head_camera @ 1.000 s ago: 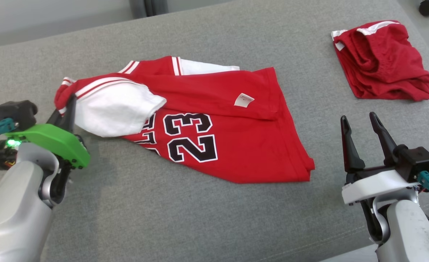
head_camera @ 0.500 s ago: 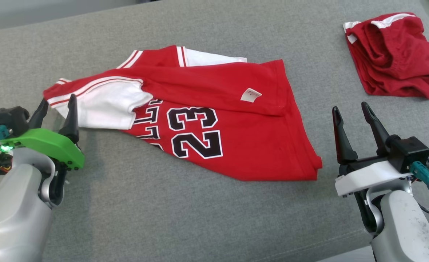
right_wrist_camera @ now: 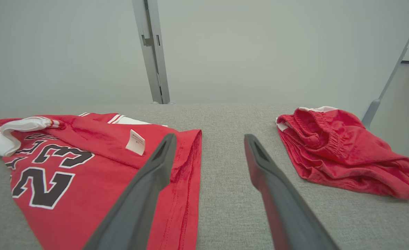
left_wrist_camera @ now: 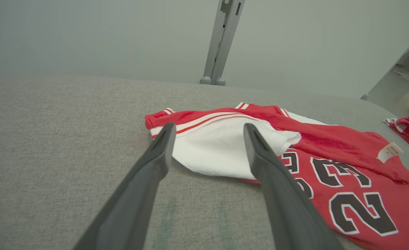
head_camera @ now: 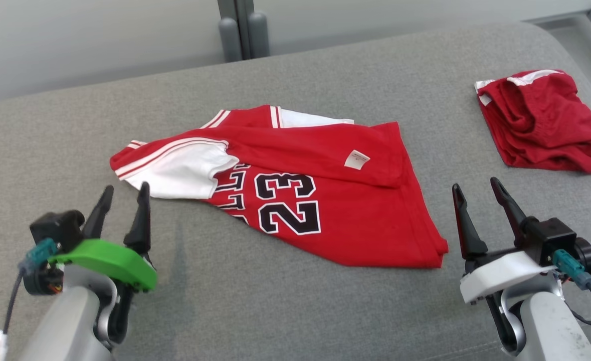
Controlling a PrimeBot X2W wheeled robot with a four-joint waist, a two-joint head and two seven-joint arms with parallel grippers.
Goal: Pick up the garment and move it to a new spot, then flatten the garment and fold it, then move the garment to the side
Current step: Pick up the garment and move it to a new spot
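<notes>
You have the jersey (head_camera: 355, 220) lying near the middle of the grey surface (head_camera: 225, 306), a padded top with a coarse woven texture and a rounded far edge. The jersey is soft red knit, roughly a slanted four-sided shape, with one layer folded over along its far side so that a small white label (head_camera: 357, 159) sticks up from the crease. A white sleeve (head_camera: 180, 173) with red and white striped trim bulges in a smooth rounded flap at the end towards your left arm, and the black number 23 (head_camera: 287, 203), outlined in white, lies flat beside it. Your left gripper (head_camera: 127, 186), on its glossy green mount, has its two long, dark, tapered fingers spread apart and holding nothing; the tips sit just beside the sleeve's near edge, apart from the cloth. Your right gripper (head_camera: 475, 183), on a white mount, is likewise spread and empty, near the jersey's hemmed corner, and in the right wrist view its fingers frame the bare strip of grey weave between the jersey and the shorts (head_camera: 541, 120). Those shorts are a crumpled red heap with a gathered waistband and white trim, well apart from the jersey at the far right. A grey metal post (head_camera: 240, 30) rises behind the surface.
</notes>
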